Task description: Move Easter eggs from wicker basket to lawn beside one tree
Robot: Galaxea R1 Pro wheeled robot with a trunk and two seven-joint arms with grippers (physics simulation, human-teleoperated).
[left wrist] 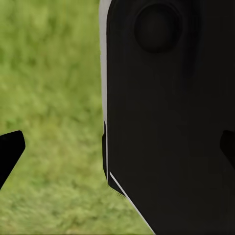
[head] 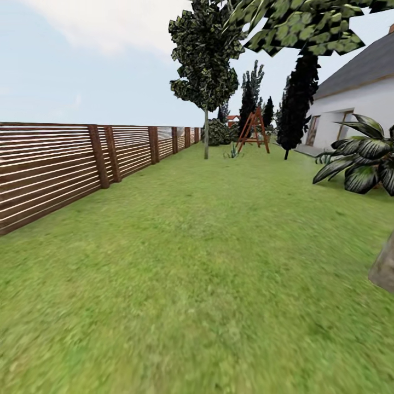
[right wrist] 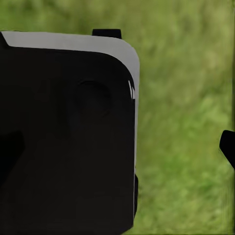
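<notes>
Looking out from the head camera, I have the lawn stretching ahead, a slatted wooden fence running along the left and a white house far right. A tree with a thin pale trunk stands far off near the fence line, with a red frame just beyond it to the right. A broad-leaved plant sits at the right edge, and a blurred brown-grey shape pokes in near right; I cannot tell what it is.

Neither the basket nor any egg is in front of me, so I judge I am on my way across the grass, with the arms tucked low beside the robot's dark body for travel.

On the left tool I see two dark fingertips at opposite edges, spread apart with nothing between them. On the right tool I make out one fingertip, so I cannot tell how it stands.
</notes>
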